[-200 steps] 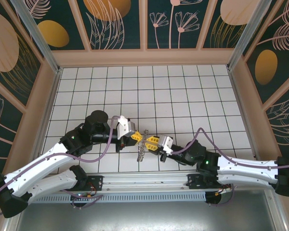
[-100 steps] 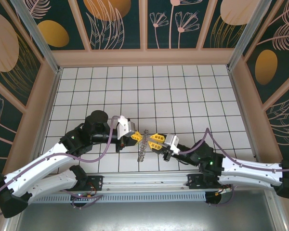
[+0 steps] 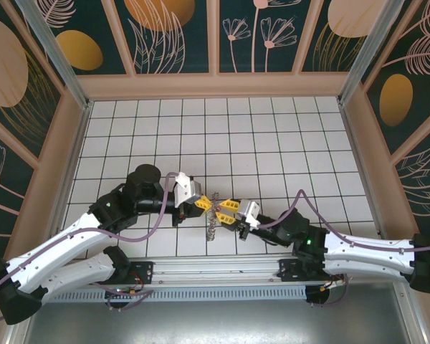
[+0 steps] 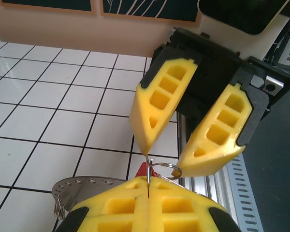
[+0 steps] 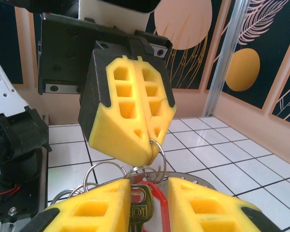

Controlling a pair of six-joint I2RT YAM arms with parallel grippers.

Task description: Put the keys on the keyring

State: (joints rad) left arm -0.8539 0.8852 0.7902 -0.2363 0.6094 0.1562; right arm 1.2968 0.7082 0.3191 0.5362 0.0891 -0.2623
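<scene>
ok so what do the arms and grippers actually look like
The left arm and the right arm both have white shells with black joints. A purple cable loops along each one. The left gripper and the right gripper have black bodies. Their wedge-shaped yellow fingers have rectangular cut-out pockets.

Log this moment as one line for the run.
left gripper: shut on thin wire ring | right gripper: open, tips beside that ring | brass-coloured key and red piece: in its gap
</scene>
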